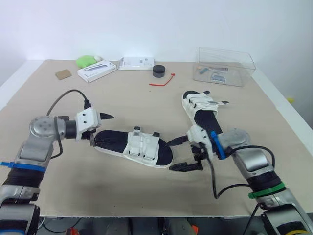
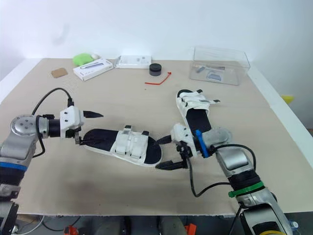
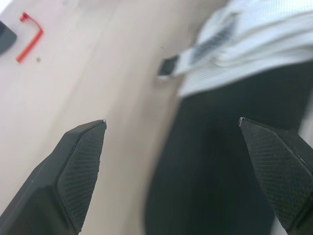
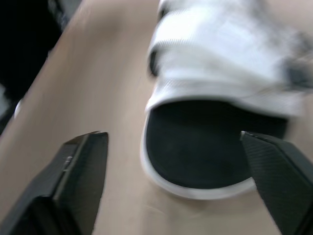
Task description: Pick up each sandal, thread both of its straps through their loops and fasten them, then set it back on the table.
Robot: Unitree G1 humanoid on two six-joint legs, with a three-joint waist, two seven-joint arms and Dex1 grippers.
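Observation:
A black-soled sandal with white straps (image 1: 134, 147) lies crosswise in the middle of the table, both straps over the footbed. My left gripper (image 1: 101, 131) is open at its heel end, and the black footbed (image 3: 215, 161) shows between the fingers. My right gripper (image 1: 172, 155) is open at its toe end (image 4: 210, 147), one finger on each side of the toe, not closed on it. A second matching sandal (image 1: 203, 110) lies lengthwise behind my right wrist, with a strap end sticking out to the right.
At the back right stands a clear plastic box (image 1: 225, 66). Along the back edge are a red clip (image 1: 163, 81), a black round puck (image 1: 159, 71), two white boxes (image 1: 97, 71) (image 1: 137, 62), a green object (image 1: 87, 60) and a brown square (image 1: 62, 74).

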